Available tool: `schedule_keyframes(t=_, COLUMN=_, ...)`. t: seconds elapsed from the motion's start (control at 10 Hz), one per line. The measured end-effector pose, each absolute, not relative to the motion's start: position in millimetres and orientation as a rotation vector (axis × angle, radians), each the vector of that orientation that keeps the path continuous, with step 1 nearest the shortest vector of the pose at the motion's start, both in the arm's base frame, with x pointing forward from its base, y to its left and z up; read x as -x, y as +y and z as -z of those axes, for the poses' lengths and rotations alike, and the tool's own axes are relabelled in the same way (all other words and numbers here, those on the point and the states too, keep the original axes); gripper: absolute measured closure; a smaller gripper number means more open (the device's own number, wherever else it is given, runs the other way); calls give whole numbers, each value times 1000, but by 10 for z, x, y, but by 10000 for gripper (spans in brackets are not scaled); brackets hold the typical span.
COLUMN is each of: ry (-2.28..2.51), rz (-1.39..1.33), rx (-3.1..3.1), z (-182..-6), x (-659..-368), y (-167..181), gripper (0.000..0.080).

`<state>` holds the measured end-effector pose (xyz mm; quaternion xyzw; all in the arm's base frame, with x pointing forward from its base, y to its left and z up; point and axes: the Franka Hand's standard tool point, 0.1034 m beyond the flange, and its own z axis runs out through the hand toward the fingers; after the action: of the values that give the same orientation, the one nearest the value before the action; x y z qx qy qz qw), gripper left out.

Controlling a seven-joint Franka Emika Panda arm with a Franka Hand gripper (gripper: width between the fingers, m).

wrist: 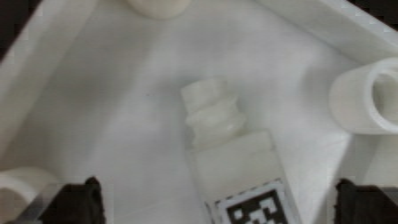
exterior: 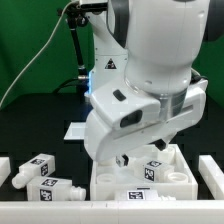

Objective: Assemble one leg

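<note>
A white leg (wrist: 228, 150) lies inside the white tabletop (wrist: 107, 90), its narrow screw end (wrist: 210, 103) pointing away from my gripper and its tag sticker (wrist: 260, 206) near my fingers. My gripper (wrist: 217, 188) is open, its two black fingertips (wrist: 80, 198) wide apart on either side of the leg and not touching it. In the exterior view my gripper (exterior: 125, 158) hangs low over the tabletop (exterior: 110, 183), with the tagged leg (exterior: 153, 170) beside it.
Two more tagged legs (exterior: 40, 167) (exterior: 56, 187) lie at the exterior view's left, with a white part (exterior: 5, 172) at the edge. Another white piece (exterior: 211, 170) is at the right. Round corner sockets (wrist: 366, 96) (wrist: 160, 6) rise from the tabletop. A marker board (exterior: 75, 130) lies behind.
</note>
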<state>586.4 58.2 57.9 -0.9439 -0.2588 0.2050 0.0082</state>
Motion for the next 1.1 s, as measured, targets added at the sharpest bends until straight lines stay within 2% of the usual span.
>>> schedule_keyframes(t=0.1, ry=-725, rz=-650, rx=3010, z=-726, x=-5886, y=584, gripper=150)
schedule_keyframes(t=0.3, ry=-758, rz=-683, rx=2984, z=-670, x=-5833, y=614, gripper=150)
schedule_keyframes(t=0.5, ry=-758, rz=-899, rx=2926, z=-672, x=-5701, y=660, gripper=150)
schedule_keyframes(t=0.7, ry=-776, rz=-1063, rx=2947, z=-621, x=-5725, y=672, gripper=150)
schedule_keyframes(t=0.9, ry=-882, rz=-1167, rx=2923, z=-652, x=-5813, y=787, gripper=150)
schedule_keyframes(t=1.1, ry=-902, rz=-1404, rx=2795, z=-635, x=-5650, y=827, gripper=150)
